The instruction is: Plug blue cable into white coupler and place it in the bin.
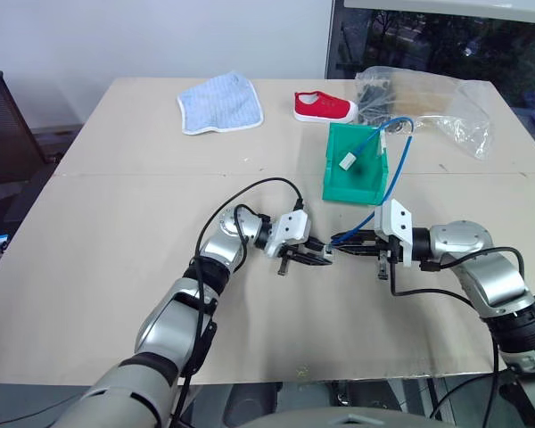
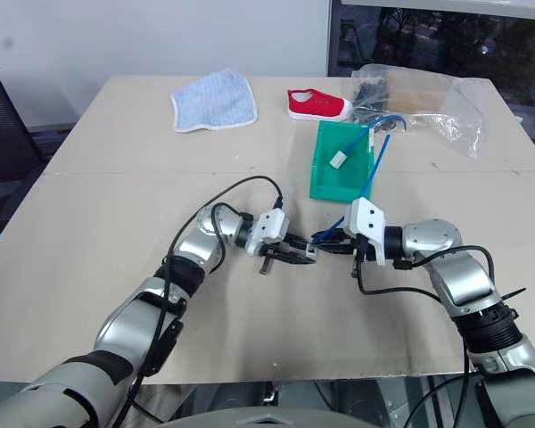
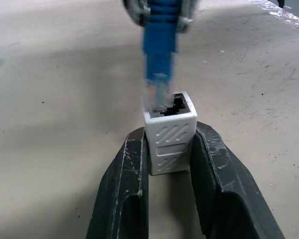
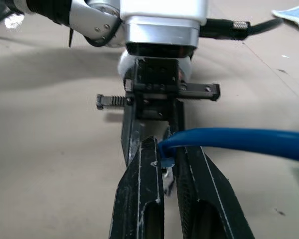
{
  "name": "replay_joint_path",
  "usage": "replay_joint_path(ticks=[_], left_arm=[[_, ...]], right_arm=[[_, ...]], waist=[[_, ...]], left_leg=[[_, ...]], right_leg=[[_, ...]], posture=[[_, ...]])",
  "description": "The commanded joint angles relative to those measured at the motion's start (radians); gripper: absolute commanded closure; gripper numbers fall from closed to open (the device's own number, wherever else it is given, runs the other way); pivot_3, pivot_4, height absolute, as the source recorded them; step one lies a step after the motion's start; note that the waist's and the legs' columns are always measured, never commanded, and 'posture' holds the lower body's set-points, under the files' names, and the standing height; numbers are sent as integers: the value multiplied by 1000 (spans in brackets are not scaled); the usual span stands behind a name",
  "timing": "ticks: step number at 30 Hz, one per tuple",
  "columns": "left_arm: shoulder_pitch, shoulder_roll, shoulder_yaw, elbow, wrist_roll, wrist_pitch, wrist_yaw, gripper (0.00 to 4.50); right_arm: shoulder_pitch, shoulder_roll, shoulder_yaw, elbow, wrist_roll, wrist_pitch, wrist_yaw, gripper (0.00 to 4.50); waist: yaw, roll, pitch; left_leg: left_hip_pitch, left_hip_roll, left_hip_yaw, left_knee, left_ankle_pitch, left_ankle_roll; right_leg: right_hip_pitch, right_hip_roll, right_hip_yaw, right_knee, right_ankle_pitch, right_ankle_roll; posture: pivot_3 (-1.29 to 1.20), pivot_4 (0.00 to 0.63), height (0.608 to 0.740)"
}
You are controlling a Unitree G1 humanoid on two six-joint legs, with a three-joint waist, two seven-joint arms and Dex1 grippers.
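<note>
mid-frame over the counter [image 1: 116,294], i was at the mating step: left tool [image 3: 169,164] clamped the white coupler [image 3: 170,142], right tool [image 4: 169,172] pinched the blue cable [image 4: 239,142], plug tip at socket mouth, not seated. next needed fine alignment, straight push, then bin [image 1: 339,183], upper right.

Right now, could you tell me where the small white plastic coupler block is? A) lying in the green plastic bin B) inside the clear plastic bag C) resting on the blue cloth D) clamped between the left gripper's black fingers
D: the left wrist view shows the white coupler clamped between the left gripper's fingers, with the blue cable's plug at its socket.
</note>
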Motion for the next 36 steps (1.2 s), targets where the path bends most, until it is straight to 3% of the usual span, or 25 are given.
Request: replay_joint_path(ticks=[1, 26, 36], left_arm=[[15, -2, -4, 0, 26, -1, -6, 3921], [34, -3, -6, -8, 44, -13, -3, 3921], [24, -20, 0, -3, 44, -2, 0, 3921]], right_arm=[[-14, -8, -22, -46, 17, 12, 9, 4500], [-20, -23, 37, -36, -58, 65, 43, 4500], [-12, 4, 202, 44, -211, 146, 2, 4500]], waist=[[0, 0, 0], [0, 0, 0], [-4, 0, -6]], left_leg=[[0, 0, 0, 0, 0, 0], [0, 0, -1, 0, 0, 0], [3, 0, -1, 0, 0, 0]], right_leg=[[0, 0, 0, 0, 0, 0], [0, 0, -1, 0, 0, 0], [3, 0, -1, 1, 0, 0]], posture=[[0, 150, 740], [0, 150, 740], [0, 150, 740]])
